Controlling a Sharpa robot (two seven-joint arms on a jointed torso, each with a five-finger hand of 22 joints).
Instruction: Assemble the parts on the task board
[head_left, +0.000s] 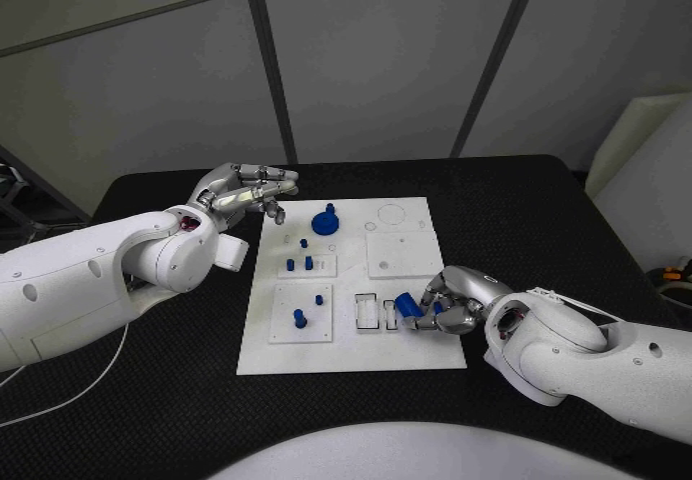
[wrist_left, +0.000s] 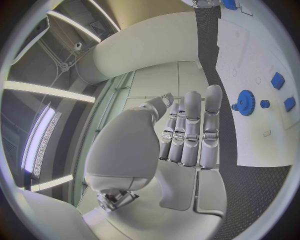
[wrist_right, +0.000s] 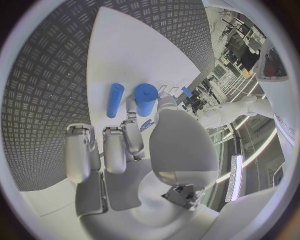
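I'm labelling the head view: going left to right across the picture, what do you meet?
Left hand → blue gear → empty round outline on the task board → right hand, gripping a blue part.

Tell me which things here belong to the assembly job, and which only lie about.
Job:
task board
blue gear
small blue pegs
blue cylinder, held by right hand
left hand, holding nothing

Lying about:
white cable on black table

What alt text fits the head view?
Right hand holds a blue cylindrical part over the white task board's near edge. Left hand hovers open at the board's far left corner, beside a blue gear.
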